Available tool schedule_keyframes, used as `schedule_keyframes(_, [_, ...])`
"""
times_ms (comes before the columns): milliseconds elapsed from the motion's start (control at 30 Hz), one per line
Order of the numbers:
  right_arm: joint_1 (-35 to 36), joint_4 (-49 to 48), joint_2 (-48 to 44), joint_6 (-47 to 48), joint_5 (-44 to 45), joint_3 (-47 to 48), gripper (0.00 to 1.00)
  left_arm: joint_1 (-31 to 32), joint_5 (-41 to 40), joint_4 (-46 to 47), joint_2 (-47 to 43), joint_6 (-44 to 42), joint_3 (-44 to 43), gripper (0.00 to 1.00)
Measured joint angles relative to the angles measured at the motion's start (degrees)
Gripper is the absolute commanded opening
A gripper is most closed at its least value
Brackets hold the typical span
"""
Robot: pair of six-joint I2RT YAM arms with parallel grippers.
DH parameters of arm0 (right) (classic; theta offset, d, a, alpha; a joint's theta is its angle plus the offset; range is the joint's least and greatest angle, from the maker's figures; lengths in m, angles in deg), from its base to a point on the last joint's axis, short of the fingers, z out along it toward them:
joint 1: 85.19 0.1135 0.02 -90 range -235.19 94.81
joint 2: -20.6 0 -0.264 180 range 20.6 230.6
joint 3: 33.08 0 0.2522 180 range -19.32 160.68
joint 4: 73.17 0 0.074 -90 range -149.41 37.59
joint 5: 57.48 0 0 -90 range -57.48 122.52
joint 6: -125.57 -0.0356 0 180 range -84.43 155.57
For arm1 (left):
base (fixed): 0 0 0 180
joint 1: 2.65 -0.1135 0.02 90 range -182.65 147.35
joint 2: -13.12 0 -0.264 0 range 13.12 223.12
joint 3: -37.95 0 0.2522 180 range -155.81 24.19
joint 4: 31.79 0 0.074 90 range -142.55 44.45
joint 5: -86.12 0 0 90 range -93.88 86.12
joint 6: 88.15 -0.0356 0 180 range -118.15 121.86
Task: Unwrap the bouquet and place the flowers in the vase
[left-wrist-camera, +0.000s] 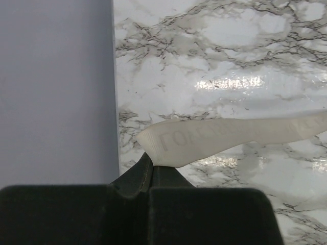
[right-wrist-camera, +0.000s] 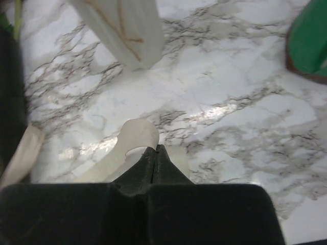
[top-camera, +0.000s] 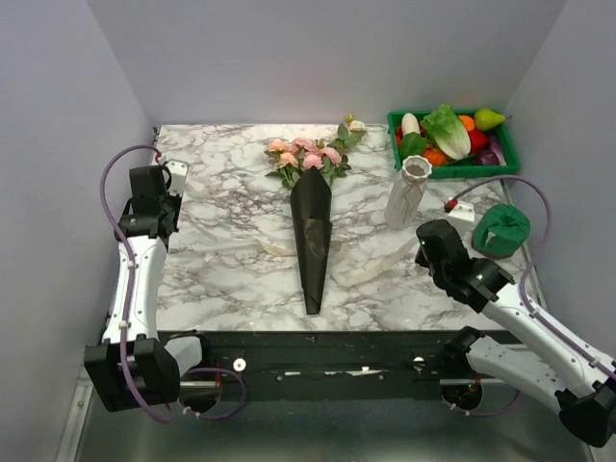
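STATE: bouquet (top-camera: 313,231) wrapped, flat, left of vase (top-camera: 408,192); ribbon (top-camera: 371,268) trailing beside it | left gripper (left-wrist-camera: 151,166) closed, far left of vase, ribbon end held at tips | right gripper (right-wrist-camera: 155,151) closed just before vase, ribbon end at tips, hold unconfirmed | RISK: right arm swinging knocks slim vase over

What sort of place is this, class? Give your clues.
Probably a robot test bench, not a home: robot arms mounted at a marble-patterned table, plain grey walls boxing it in, and a crate of prop-like vegetables.

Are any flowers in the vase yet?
No, the vase stands empty while the flowers lie in the black wrapper.
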Motion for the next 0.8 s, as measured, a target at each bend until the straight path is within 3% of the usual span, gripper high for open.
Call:
schedule_keyframes(33, [-1.1,1.4,-0.5,-0.3,0.5,0.5,0.01,-1.0,-0.2,0.0,0.0,-0.1,0.0,0.0])
schedule_keyframes(133, [-4.7,4.5,-1.7,-0.5,1.9,1.8,0.18,-2.5,-0.6,0.0,0.0,-0.3,0.0,0.36])
schedule_keyframes(167, [-5.9,5.3,-2.0,-0.5,2.2,2.0,0.45,-2.6,-0.7,0.0,0.0,-0.6,0.0,0.64])
schedule_keyframes(233, [-7.6,7.0,-2.1,-0.5,3.1,2.6,0.7,-2.9,-0.7,-0.2,0.0,-1.0,0.0,0.81])
schedule_keyframes(267, [-7.9,7.8,-1.9,-0.6,3.5,2.9,0.85,-2.9,-0.6,-0.4,0.0,-0.6,0.0,0.99])
schedule_keyframes(367, [-8.2,9.1,-0.9,0.1,3.7,4.0,0.99,-2.8,2.8,-3.2,-0.1,-1.1,-0.7,0.99])
schedule_keyframes(500, [-8.2,9.7,1.0,2.0,2.8,7.1,1.0,-1.3,9.5,-8.7,-0.2,-1.0,-4.5,0.99])
schedule_keyframes(600, [-7.6,8.1,0.6,4.3,1.1,9.0,1.0,3.4,15.9,-11.5,-0.2,-1.1,-8.6,0.99])
schedule_keyframes(800, [-3.1,3.4,1.3,7.8,-1.0,11.3,1.0,18.9,23.6,-11.5,2.4,0.9,-11.7,0.99])
